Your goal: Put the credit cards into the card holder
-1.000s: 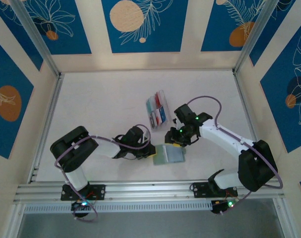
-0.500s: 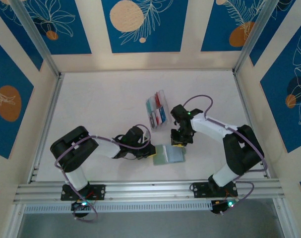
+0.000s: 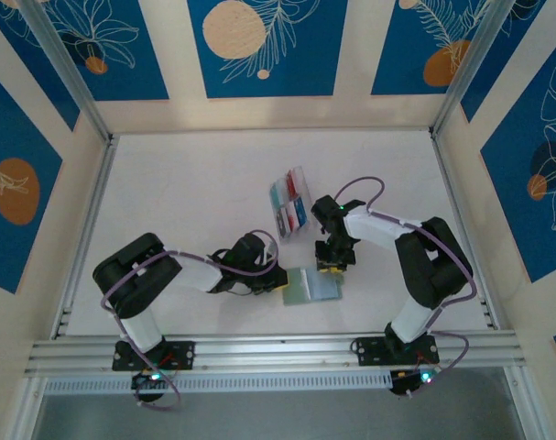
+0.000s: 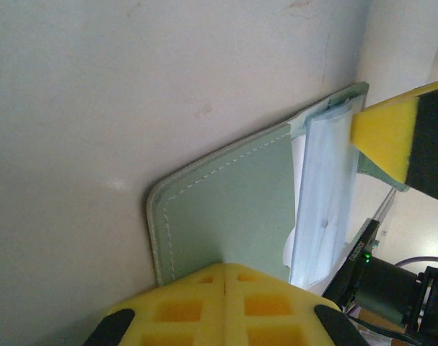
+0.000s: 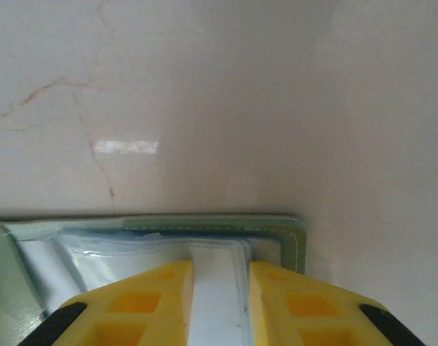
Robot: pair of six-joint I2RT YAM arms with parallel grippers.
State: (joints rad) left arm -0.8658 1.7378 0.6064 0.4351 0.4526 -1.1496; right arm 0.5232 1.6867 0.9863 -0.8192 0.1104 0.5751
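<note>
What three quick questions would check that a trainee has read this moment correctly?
1. True or false: the left gripper is shut on the edge of the card holder.
2. Where do the red and teal-blue credit cards lie? A: in the clear box beyond the holder. B: loose on the bare table. C: on the near rail.
3. Which gripper has its fingers apart over the holder's open inside?

Key: 1 true; 2 A; 3 the right gripper.
</note>
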